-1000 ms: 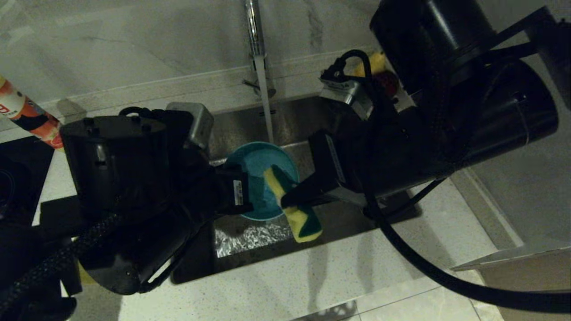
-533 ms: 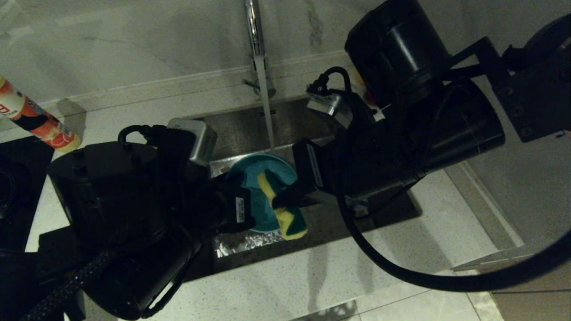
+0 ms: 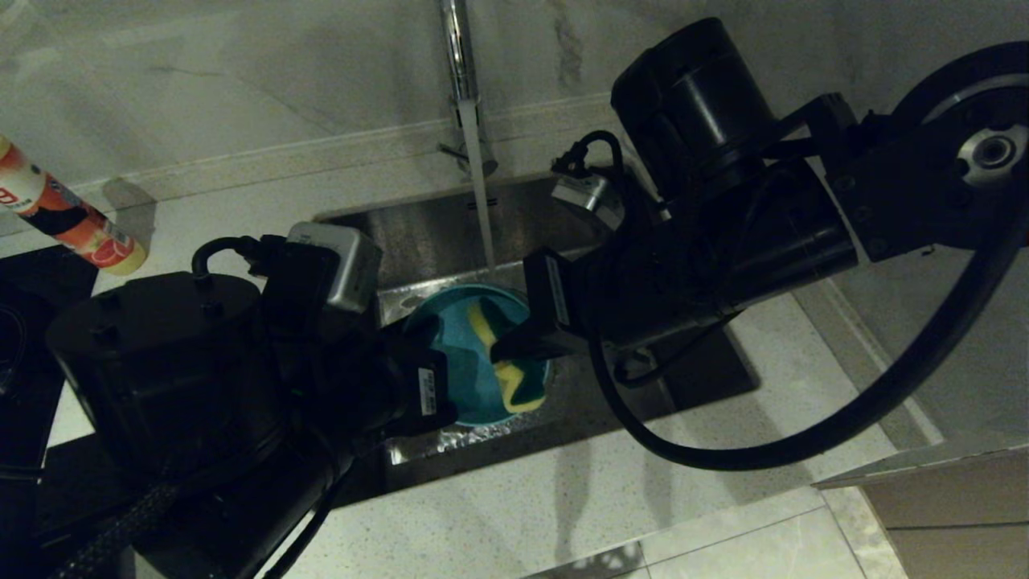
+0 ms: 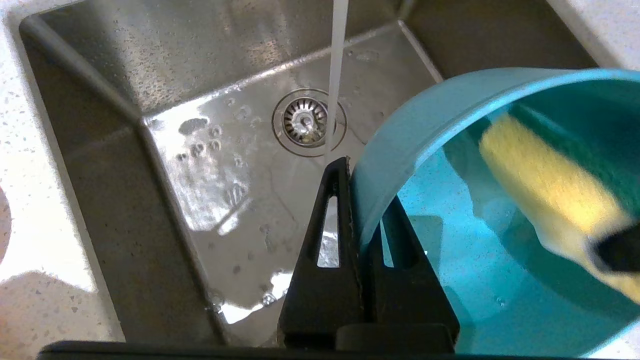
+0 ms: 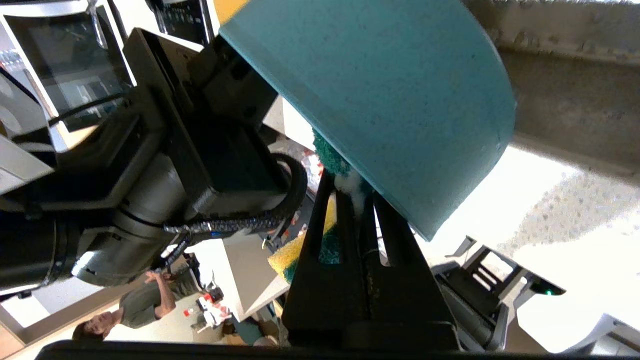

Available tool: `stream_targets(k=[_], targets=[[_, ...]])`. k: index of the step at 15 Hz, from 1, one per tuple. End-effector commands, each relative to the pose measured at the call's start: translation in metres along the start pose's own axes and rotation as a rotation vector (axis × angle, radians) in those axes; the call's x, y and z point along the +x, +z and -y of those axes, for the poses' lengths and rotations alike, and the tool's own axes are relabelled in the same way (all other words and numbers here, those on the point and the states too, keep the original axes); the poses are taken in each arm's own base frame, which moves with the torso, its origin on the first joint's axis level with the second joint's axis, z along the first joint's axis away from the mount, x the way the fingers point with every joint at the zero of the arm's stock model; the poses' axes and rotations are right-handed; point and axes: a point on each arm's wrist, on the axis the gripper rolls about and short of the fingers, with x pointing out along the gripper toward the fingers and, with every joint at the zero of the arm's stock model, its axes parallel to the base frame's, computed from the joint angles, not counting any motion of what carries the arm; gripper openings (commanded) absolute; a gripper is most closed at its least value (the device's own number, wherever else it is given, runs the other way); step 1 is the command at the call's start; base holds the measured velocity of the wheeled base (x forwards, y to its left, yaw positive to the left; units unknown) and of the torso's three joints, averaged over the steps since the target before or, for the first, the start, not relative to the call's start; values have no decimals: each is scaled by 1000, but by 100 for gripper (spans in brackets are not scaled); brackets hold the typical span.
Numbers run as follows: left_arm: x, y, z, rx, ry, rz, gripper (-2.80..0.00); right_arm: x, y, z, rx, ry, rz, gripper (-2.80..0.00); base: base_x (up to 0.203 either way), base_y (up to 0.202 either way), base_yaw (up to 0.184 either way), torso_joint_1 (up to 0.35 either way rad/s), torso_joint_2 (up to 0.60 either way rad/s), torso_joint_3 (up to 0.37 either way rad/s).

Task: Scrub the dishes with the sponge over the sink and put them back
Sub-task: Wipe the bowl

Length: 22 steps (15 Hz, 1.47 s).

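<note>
The light blue bowl (image 3: 474, 354) hangs tilted over the sink (image 3: 418, 225), its open mouth turned toward the right gripper (image 3: 502, 354), and that facing is what the scrubbing stroke depends on: the sponge (image 3: 514, 378) reaches in from the robot's right, across the rim and into the hollow. The left gripper (image 4: 357, 200) is pinched tight on the bowl's rim, one finger inside the wall and one outside (the left wrist view shows this plainly). The right gripper is clamped on the sponge about its middle, so the sponge's long axis runs roughly up and down across the bowl's mouth, its upper end against the inner wall and its lower end near the bottom rim. Water falls from the tap (image 3: 457, 48) just behind the bowl's upper edge toward the drain strainer (image 4: 309, 122). I judge the left fingers on the rim the only obstacle to a sweep. An orange bottle (image 3: 64, 213) stands well apart on the counter (image 3: 563, 498).
</note>
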Motion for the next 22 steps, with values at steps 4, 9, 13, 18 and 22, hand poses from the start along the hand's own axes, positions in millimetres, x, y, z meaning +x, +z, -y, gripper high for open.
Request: stream_targets(k=[4,9,13,18,22], targets=[[-3,-1,1,7,-7,0,-280,-6,2,-1,-2,6,16,-280,0,0,0,0,0,0],[-2,-8,1,12,-7,-11,-280,-21,1,-7,-11,23,37,-280,0,0,0,0,0,0],[-2,-6,1,5,-5,0,-280,-31,-3,-8,-3,14,27,-280,0,0,0,0,0,0],[-3,-2,-1,-12,-2,17,-280,-26,-13,-1,20,-26,-36,-280,0,0,0,0,0,0],[-4,3,-1,-33,-2,53,-280,-11,-17,-6,5,-18,-70,-280,0,0,0,0,0,0]])
